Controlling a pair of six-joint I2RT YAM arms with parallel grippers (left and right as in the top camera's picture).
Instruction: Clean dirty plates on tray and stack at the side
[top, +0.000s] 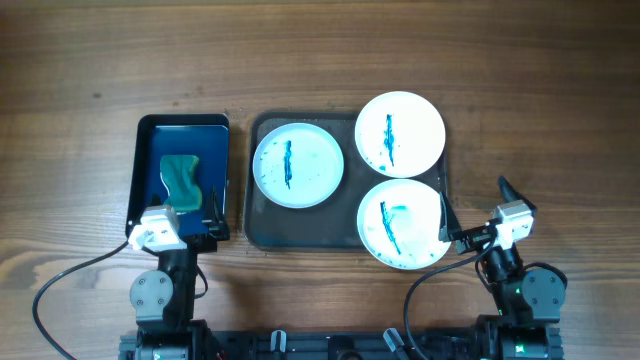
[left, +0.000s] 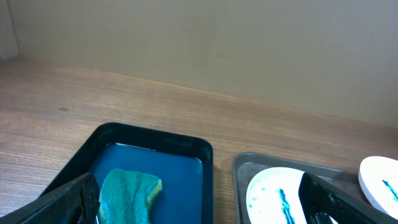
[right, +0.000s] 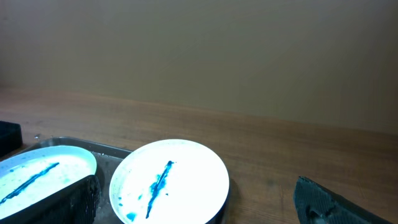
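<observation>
Three white plates with blue-teal streaks lie on the dark grey tray (top: 262, 228): one at the left (top: 298, 165), one at the back right (top: 400, 133) overhanging the rim, one at the front right (top: 400, 225). My left gripper (top: 178, 215) is open and empty over the near end of the blue tray, with the green sponge (left: 127, 196) ahead of and below its fingers (left: 199, 205). My right gripper (top: 477, 205) is open and empty at the grey tray's right edge. Its left finger is beside the front right plate. The right wrist view shows the back right plate (right: 171, 180) ahead of the fingers (right: 199, 202).
The glossy blue tray (top: 146, 170) stands left of the grey tray and holds the green sponge (top: 182, 177). A narrow strip of wooden table separates the two trays. The left wrist view shows the grey tray's rim (left: 239, 174) and the left plate (left: 273, 193).
</observation>
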